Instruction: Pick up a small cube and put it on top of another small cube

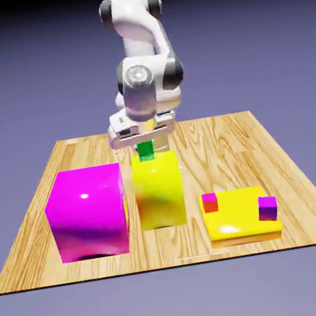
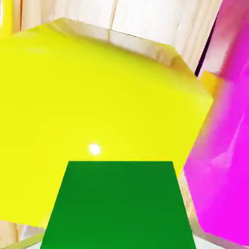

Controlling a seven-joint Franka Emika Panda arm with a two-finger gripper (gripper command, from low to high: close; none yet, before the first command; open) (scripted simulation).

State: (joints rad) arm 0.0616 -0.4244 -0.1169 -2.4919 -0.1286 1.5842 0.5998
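While holding the green cube (image 1: pixel 146 149) in the gripper (image 1: pixel 146 152) near the tall yellow block's (image 1: pixel 159 193) upper edge, slim clearance between block and magenta block (image 1: pixel 88 211).

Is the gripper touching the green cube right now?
Touching. The hand view shows the green cube large between the fingertips of the gripper, its sides meeting them at the bottom edge, with no gap at either side.

Three small cubes (image 1: pixel 146 150) (image 1: pixel 210 202) (image 1: pixel 267 208), two big blocks (image 1: pixel 90 207) (image 1: pixel 159 193), one slab (image 1: pixel 240 230).
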